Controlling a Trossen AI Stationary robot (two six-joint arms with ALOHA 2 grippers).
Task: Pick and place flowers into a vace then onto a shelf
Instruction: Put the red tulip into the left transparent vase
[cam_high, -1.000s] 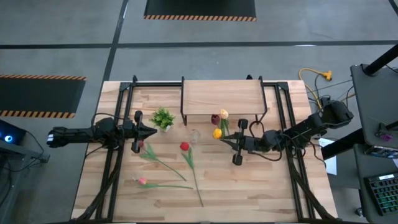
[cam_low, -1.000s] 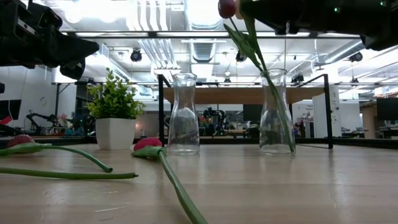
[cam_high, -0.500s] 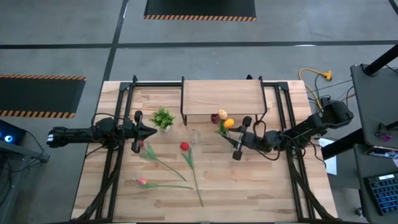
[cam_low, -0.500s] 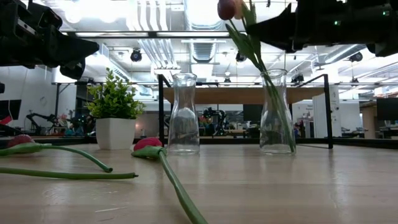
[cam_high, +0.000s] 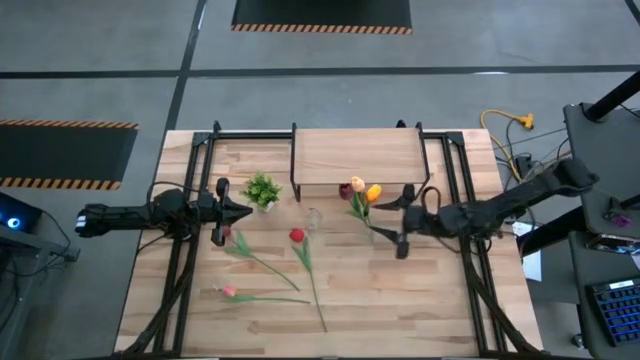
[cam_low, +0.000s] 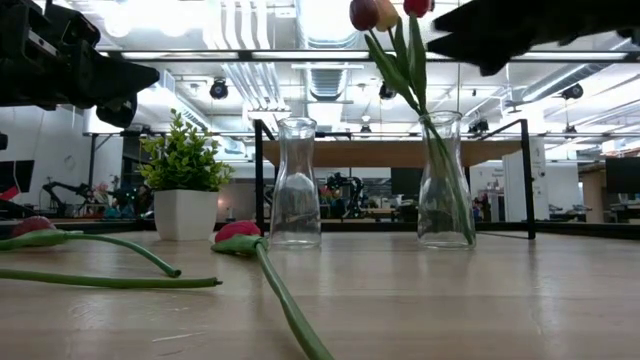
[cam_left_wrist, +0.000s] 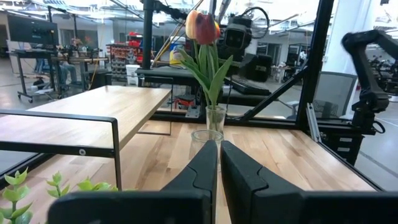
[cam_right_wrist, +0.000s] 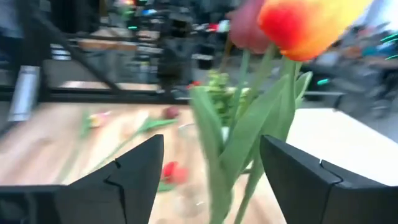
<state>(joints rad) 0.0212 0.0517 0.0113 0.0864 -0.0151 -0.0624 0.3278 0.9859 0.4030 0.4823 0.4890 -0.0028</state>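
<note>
A glass vase (cam_low: 445, 180) stands on the table and holds three tulips: a maroon (cam_high: 346, 190), a yellow (cam_high: 358, 184) and a yellow-orange one (cam_high: 373, 192). My right gripper (cam_high: 392, 220) is open and empty just right of it. In the right wrist view (cam_right_wrist: 211, 186) its fingers stand apart on either side of the stems (cam_right_wrist: 249, 137). A second vase (cam_high: 313, 217) stands empty. Three tulips (cam_high: 297, 236) (cam_high: 225, 233) (cam_high: 228, 291) lie flat on the table. My left gripper (cam_high: 245, 210) is shut and empty at the left, above the table. The shelf (cam_high: 356, 157) stands at the far edge.
A small potted plant (cam_high: 262, 190) stands left of the shelf, close to my left gripper. Black frame rails (cam_high: 185, 250) run along the table's left and right sides. The lying tulips' stems reach toward the near edge (cam_high: 320, 315).
My right gripper has let go of the yellow-orange tulip and drawn back toward the table's right edge. The tulip's head has swung up and toward the far edge. It now stands in the vase beside the other two.
</note>
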